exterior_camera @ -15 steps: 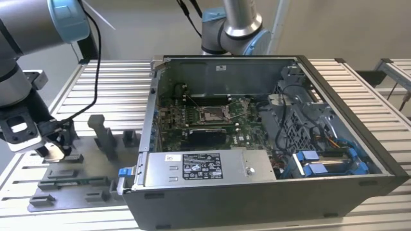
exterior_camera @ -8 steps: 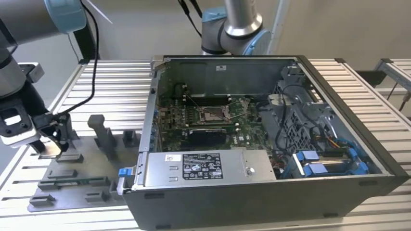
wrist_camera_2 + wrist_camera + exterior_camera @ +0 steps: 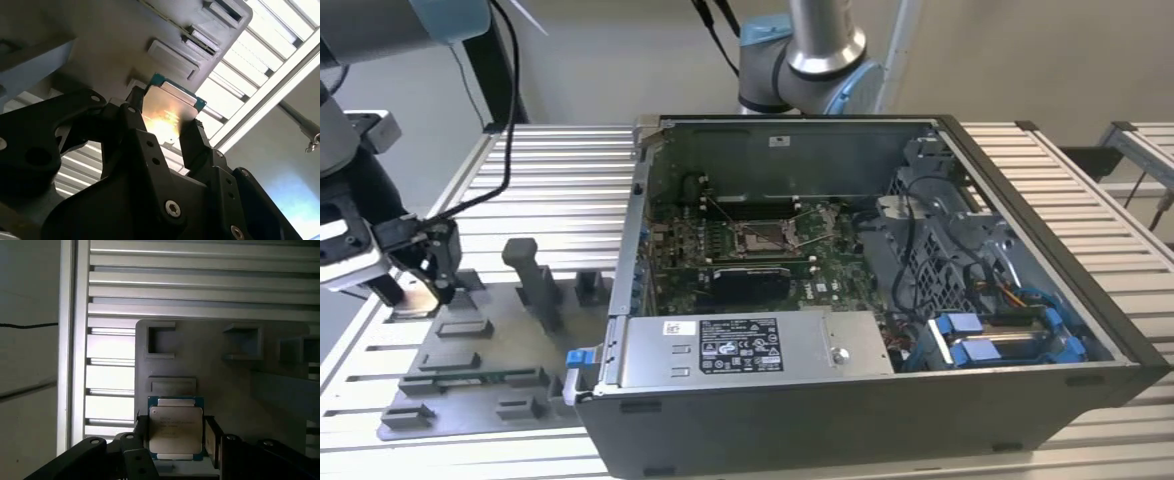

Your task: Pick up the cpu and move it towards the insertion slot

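Gripper and chip at the tray. My gripper (image 3: pixel 177 439) is clamped on the cpu (image 3: pixel 176 429). In both wrist views my two black fingers (image 3: pixel 214 440) bear on opposite edges of the chip. Its silvery metal top faces the first wrist camera, with a narrow green border visible at the corners. In the second wrist view a bright glare lies across the chip's face, and the grey plastic tray (image 3: pixel 125 30), with its raised rectangular blocks, sits close behind it. I cannot tell whether the chip is resting on the tray or is just clear of it. In the exterior view I hold the chip at the far corner of the tray on the exterior view's left, above the slatted aluminium table (image 3: pixel 547 160). The insertion slot (image 3: pixel 761 237), a square socket with a shiny metal frame, lies in the green motherboard (image 3: pixel 834 285) inside the open computer case (image 3: pixel 854 425). It is well apart from the chip, toward the exterior view's right, and the case's side wall stands between them. A black rectangular patch (image 3: pixel 747 290) sits just beside the socket on the near side, and a grey power supply (image 3: pixel 720 345) with a printed label lies along the near edge of the case. The base of a second arm (image 3: pixel 801 50) rises behind the case.
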Robot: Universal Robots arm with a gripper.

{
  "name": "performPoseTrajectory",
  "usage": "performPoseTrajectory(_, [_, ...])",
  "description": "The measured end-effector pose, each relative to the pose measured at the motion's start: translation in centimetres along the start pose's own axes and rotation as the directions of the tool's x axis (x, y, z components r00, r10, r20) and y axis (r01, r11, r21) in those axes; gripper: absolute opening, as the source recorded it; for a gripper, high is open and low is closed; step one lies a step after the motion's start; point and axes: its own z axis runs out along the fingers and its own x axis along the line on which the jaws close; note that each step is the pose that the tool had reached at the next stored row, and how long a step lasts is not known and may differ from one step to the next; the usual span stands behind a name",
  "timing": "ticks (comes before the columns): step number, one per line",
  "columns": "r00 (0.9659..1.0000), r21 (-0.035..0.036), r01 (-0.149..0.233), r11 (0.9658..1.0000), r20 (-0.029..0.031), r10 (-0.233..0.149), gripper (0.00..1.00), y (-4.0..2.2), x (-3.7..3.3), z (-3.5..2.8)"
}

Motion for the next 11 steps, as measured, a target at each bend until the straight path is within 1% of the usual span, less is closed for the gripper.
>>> performPoseTrajectory(6, [1.0, 0.0, 0.0, 1.0, 0.0, 0.0, 0.0, 0.06, 0.0, -1.49])
performPoseTrajectory(11, [1.0, 0.0, 0.0, 1.0, 0.0, 0.0, 0.0, 0.1, 0.0, -2.57])
